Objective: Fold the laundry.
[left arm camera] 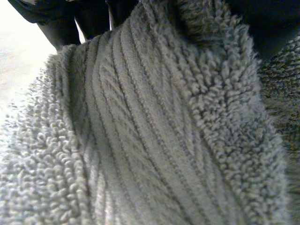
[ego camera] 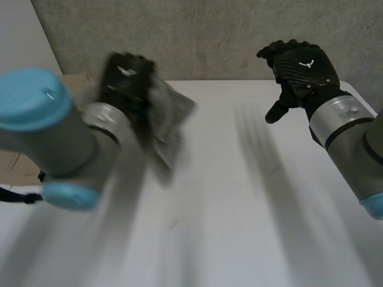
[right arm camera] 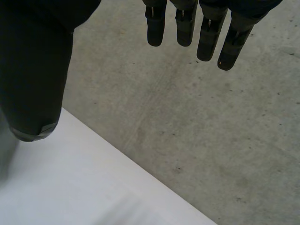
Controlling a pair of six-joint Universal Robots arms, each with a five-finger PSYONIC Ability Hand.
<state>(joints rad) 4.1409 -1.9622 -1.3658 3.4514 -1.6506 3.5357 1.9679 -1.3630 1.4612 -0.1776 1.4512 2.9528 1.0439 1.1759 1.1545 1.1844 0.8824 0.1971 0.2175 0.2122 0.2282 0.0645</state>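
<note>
A grey terry towel [ego camera: 169, 128] hangs bunched from my left hand [ego camera: 127, 78], lifted off the white table [ego camera: 251, 203] at its far left. In the left wrist view the towel [left arm camera: 140, 131] is pressed up against the palm, and the fingers [left arm camera: 56, 23] curl over its top edge. My right hand [ego camera: 302, 66] is raised over the table's far right corner, open and holding nothing. Its wrist view shows straight fingers [right arm camera: 187, 23] and the thumb [right arm camera: 33, 70] spread apart above the table's far edge [right arm camera: 70, 187].
A grey concrete wall [ego camera: 209, 36] stands close behind the table. A khaki cloth garment lies on the table's left end, behind my left arm.
</note>
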